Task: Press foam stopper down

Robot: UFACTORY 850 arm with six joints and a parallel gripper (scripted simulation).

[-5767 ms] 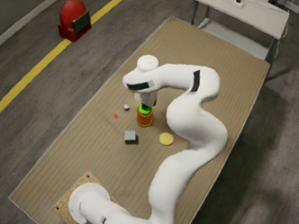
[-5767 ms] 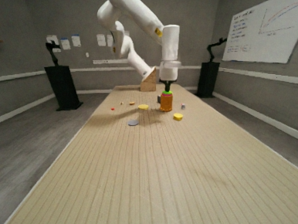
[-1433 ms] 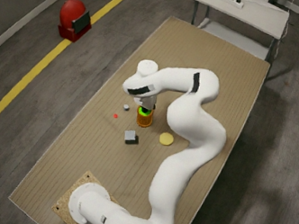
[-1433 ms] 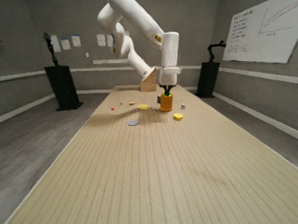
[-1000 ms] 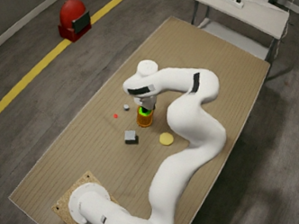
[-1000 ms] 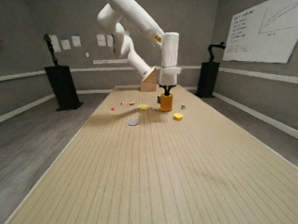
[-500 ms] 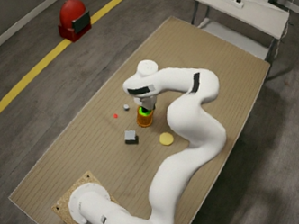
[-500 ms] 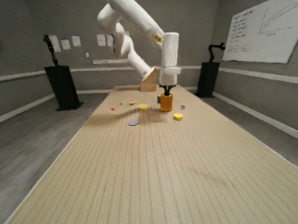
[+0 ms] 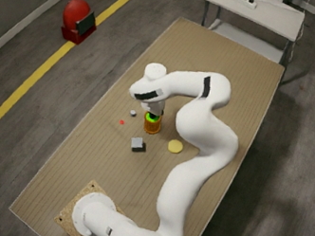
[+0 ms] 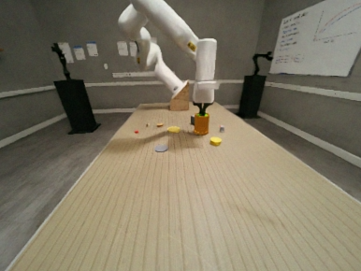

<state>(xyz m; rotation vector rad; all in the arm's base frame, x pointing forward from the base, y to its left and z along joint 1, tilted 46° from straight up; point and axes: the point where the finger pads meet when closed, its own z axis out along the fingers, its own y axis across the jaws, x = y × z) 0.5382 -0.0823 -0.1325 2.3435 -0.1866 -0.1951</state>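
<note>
An orange jar stands upright near the middle of the table. A green foam stopper sits in its mouth and shows just above the rim. My gripper is shut, points straight down and has its fingertips on the top of the stopper. The gripper hides most of the stopper's top in both views.
A grey-and-black block lies in front of the jar. A yellow disc lies beside it. A small grey-white piece and a red dot lie to the left. A grey disc and another yellow disc also lie nearby.
</note>
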